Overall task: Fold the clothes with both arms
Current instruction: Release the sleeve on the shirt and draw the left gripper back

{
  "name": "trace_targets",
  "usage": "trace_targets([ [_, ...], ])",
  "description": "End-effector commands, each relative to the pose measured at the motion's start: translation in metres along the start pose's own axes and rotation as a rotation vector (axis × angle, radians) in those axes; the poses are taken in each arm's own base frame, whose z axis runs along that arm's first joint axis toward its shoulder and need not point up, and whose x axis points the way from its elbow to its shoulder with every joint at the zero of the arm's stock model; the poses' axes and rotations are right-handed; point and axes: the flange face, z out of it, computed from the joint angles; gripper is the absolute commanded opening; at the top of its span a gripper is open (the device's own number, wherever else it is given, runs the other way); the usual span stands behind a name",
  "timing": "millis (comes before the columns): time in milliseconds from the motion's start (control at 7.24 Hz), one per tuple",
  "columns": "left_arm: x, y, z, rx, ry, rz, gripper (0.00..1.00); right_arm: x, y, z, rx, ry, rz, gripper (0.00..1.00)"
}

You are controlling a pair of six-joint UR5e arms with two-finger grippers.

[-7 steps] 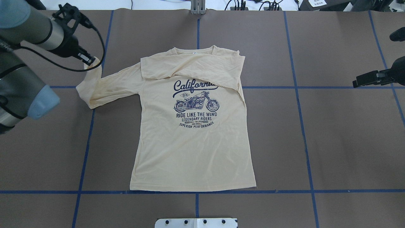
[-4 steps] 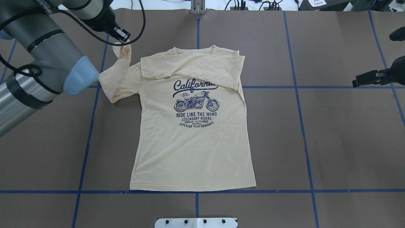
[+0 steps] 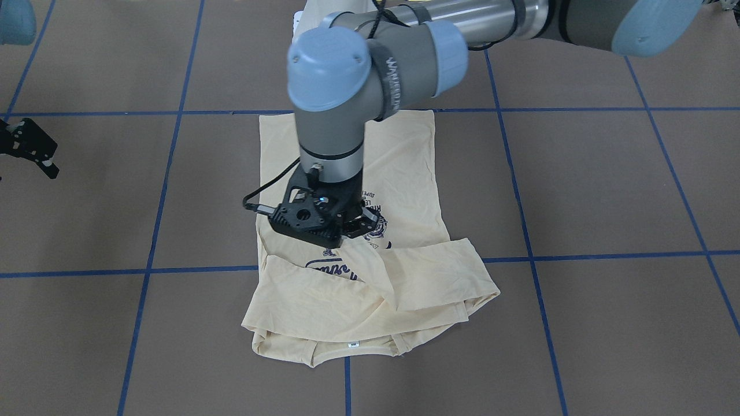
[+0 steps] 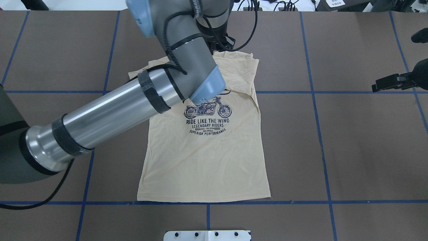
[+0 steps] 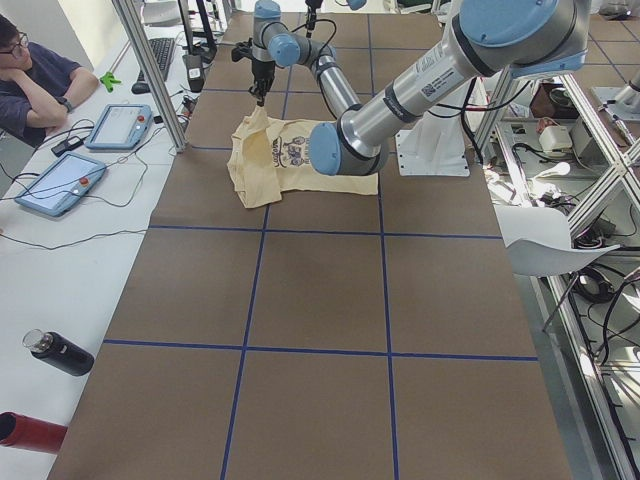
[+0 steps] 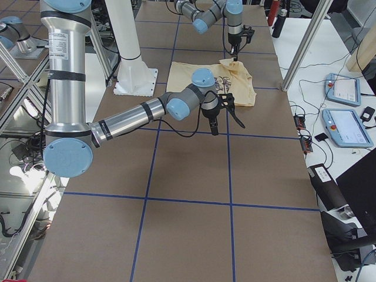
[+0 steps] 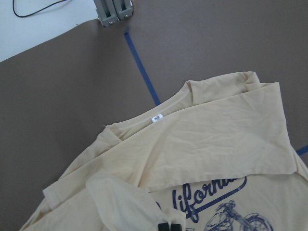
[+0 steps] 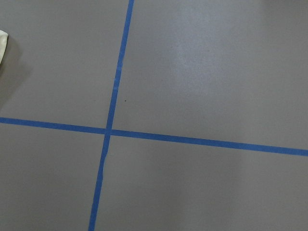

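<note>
Cream-yellow and thin, the shirt (image 4: 204,160) lay print-up on the brown table (image 4: 351,150), hem toward the robot and its body smooth. The navy motorcycle print (image 4: 207,113) showed below a sleeve (image 7: 216,144) folded flat across the chest, and a small white label (image 7: 157,118) sat at the neck. The left gripper (image 7: 169,226) hung over the chest with its fingertips pinched together on the other sleeve (image 3: 439,271), drawing it up into a rumpled peak. The right gripper (image 4: 377,86) hovered well off to the side over bare table, jaws parted and empty.
</note>
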Motion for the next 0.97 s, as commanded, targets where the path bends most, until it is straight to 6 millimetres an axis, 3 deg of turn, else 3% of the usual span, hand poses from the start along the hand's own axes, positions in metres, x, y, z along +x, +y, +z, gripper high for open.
trace_targets([
  [0, 0.078, 0.005, 0.034, 0.034, 0.02, -0.091, 0.0, -0.001, -0.001, 0.0, 0.002, -0.002, 0.0, 1.0],
  [138, 0.105, -0.001, 0.038, 0.047, 0.059, -0.129, 0.35, -0.003, -0.002, -0.001, 0.004, -0.003, -0.002, 1.0],
  [276, 0.114, 0.007, 0.049, 0.07, 0.103, -0.126, 0.99, -0.004, -0.003, -0.001, 0.004, -0.004, -0.004, 1.0],
  [691, 0.117, 0.011, 0.032, 0.092, 0.136, -0.087, 1.0, -0.016, -0.012, -0.006, 0.024, -0.02, 0.016, 1.0],
  [829, 0.098, 0.026, 0.036, 0.105, 0.151, -0.071, 1.0, -0.031, -0.017, -0.01, 0.036, -0.04, 0.083, 1.0],
])
